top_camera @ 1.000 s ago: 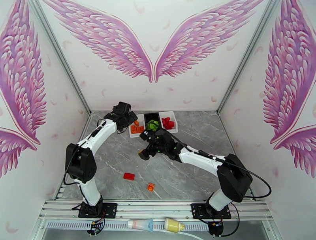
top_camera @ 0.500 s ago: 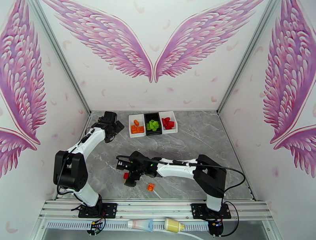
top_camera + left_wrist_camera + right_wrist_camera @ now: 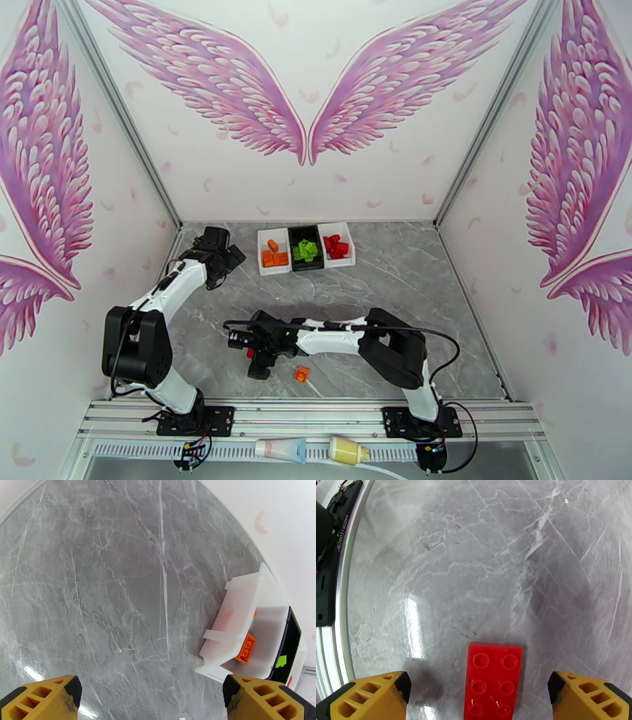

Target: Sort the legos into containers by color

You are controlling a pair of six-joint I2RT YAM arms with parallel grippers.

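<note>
Right tool (image 3: 477,685) spread astride a red lego (image 3: 493,677)
Left tool (image 3: 152,689) hangs released over the counter (image 3: 118,578) beside the containers (image 3: 241,594).

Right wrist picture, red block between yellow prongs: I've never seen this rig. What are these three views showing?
A left arm and a right arm are bolted at the near edge of a grey marble table. The top view looks down from behind them. Each wrist view looks out past that arm's own yellow fingers. The right gripper is open, straddling a red lego that lies flat, not gripped. The left gripper is open and empty, near the containers. These hold orange bricks in the left white box, green bricks in the black middle box and red bricks in the right white box. One orange lego lies loose near the front.
</note>
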